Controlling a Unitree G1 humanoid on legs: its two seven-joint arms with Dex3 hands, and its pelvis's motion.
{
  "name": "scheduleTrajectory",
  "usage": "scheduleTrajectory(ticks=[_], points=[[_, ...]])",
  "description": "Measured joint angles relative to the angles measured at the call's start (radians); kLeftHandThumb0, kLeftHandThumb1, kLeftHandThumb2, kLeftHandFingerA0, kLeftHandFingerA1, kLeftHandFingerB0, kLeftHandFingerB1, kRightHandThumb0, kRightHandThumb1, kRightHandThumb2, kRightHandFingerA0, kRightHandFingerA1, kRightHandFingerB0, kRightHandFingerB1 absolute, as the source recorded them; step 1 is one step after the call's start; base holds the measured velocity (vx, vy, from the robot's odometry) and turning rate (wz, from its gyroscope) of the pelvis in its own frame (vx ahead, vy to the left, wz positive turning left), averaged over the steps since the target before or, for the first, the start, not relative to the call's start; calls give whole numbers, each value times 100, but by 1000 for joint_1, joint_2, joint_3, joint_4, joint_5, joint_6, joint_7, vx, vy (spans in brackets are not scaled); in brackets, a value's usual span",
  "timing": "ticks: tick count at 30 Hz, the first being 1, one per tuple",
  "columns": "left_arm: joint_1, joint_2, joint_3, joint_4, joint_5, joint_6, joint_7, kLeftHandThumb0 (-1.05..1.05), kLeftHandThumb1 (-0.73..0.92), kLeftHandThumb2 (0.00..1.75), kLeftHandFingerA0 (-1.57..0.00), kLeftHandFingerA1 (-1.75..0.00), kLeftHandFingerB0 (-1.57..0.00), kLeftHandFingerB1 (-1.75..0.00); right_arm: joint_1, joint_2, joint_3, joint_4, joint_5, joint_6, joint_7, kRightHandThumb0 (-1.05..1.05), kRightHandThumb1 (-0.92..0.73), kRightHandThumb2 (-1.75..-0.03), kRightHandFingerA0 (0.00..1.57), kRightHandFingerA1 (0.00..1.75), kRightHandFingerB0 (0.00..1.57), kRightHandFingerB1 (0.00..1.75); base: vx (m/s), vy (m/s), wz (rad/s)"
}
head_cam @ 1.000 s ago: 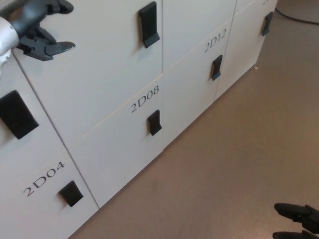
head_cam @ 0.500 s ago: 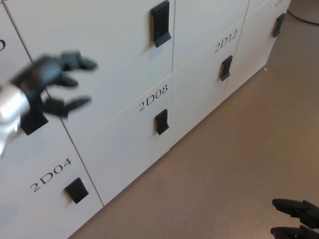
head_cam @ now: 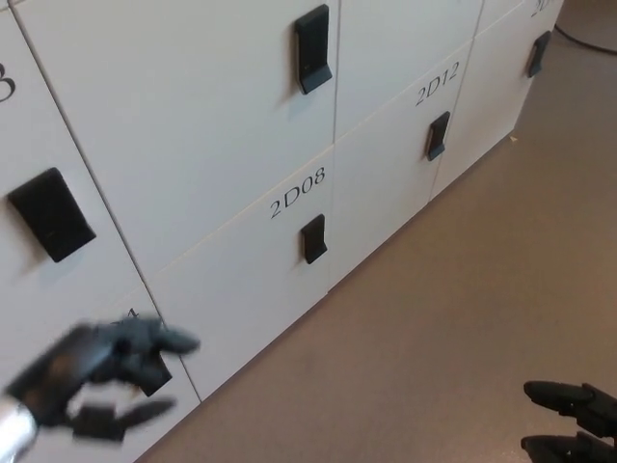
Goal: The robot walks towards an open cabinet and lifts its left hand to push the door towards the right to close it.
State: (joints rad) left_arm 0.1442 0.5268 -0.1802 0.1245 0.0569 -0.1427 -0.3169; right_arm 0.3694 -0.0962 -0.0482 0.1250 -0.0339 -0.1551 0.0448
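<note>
A wall of white cabinet doors with black handles fills the upper left; all the doors in view lie flush and shut. Labels read 2D08 and 2D12. My left hand is low at the bottom left, blurred, in front of the lowest door, fingers spread apart and holding nothing. It covers that door's handle and most of its label. Only the fingertips of my right hand show at the bottom right corner, above the floor.
Black handles sit on the upper door, the 2D08 door, the 2D12 door and the left door. Brown floor spreads to the right. A dark cable lies at the top right.
My left hand has dropped from the top left, past the middle doors, down to the bottom left corner. The view shifted slightly. My right hand has stayed put.
</note>
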Motion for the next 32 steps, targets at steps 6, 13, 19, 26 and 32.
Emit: scheduleTrajectory(ticks=[6,13,19,26,32], points=[[225,0,98,-96,-19,-24,-9,-39,64,59,-59,-41,-49,-38,-47,-16,1,66,-4,2,1,-17,-61,-60,74,57,58,49,0,0,0],[253,-36,182,141,-22,-32,39,-35,64,59,-57,-40,-49,-38,-104,-54,8,243,-29,8,1,-13,-65,-57,74,54,59,47,0,0,0],[194,-63,215,307,-27,-32,55,-34,63,59,-58,-40,-51,-38,-148,-76,7,318,-41,8,1,-14,-64,-59,75,54,60,47,0,0,0],[106,-90,261,518,-31,-39,78,-33,64,59,-57,-40,-51,-38,-200,-120,6,438,-58,-7,1,-14,-64,-58,75,54,60,47,0,0,0],[67,-94,276,584,-31,-56,83,-34,64,59,-57,-40,-51,-38,-220,-126,-1,466,-60,-19,-2,-14,-65,-57,74,53,59,47,0,0,0]])
